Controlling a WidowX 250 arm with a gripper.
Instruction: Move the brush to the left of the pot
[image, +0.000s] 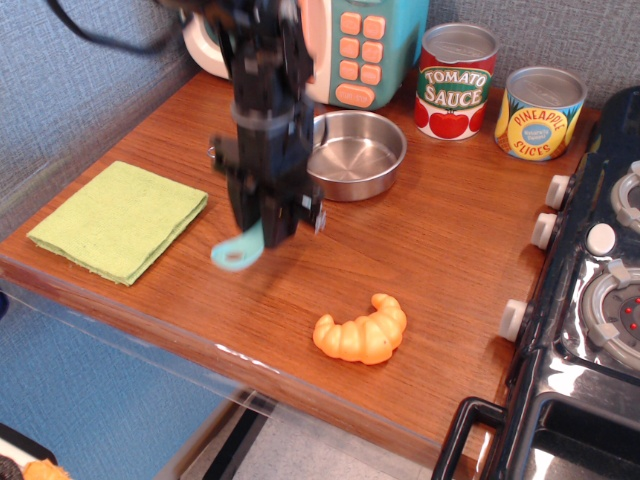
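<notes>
So the pot (357, 153) is a shallow shiny steel pan sitting toward the far side of the wooden bench (440, 250), and it's got nothing in it. Behind it on the right are two cans, tomato sauce (455, 80) and pineapple slices (539, 112), both with lids on. The arm is pretty motion-blurred, so the claw (262, 225) is hard to read, but its fingers look pressed together on the brush (238, 251). Only the light-teal handle end with the oval hole pokes out below; the bristles are hidden behind the claw. The brush sits just near-left of the pot, right of the green cloth (120, 218). An orange croissant (362, 331) lies nearer the front edge.
</notes>
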